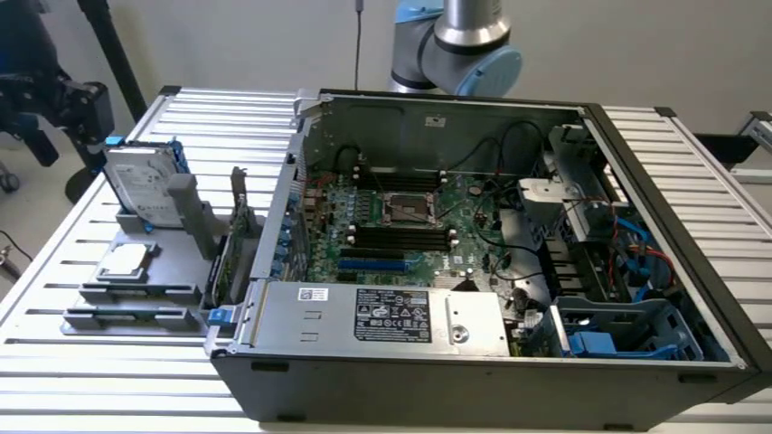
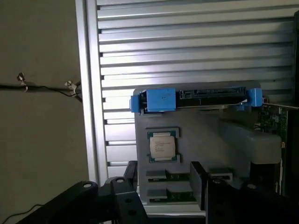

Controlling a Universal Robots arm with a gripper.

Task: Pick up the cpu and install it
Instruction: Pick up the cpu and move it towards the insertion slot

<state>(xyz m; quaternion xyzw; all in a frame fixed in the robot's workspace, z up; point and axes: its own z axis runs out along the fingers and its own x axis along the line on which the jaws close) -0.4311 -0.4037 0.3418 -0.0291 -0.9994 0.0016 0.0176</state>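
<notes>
- CPU (image 1: 125, 262): flat, metal top up, in a recess of the grey holder (image 1: 173, 264) on the table (image 1: 108, 380). Outside the PC case (image 1: 483, 398), just beside its side wall. Not yet picked.
- Hand (image 2: 162, 175): fingers spread, nothing between them. Aimed at the holder, clear of the CPU, touching nothing. Can't tell how far from the case.
- Socket (image 1: 404, 210): inside the case, mid-motherboard (image 1: 458, 203). Can't tell if the latch is up.
- Risk 1, most likely: off-centre pinch on such a thin, flat chip → tilt or slip-out. Little rim stands proud of the recess.
- Risk 2: clipping the hard drive (image 1: 143, 185) w/ blue brackets, upright on the same holder outside the case, near the CPU → holder nudged, chip shifted.
- Risk 3: crossing the case wall too low → knock, chip dropped onto the board.
- Risk 4: wrong rotation or tilt at the socket → prob. bent pins. Can't judge notch alignment from here.
- Risk 5: loose black cables (image 1: 507, 149) inside the case, near the socket → poss. snag on the way in.
</notes>
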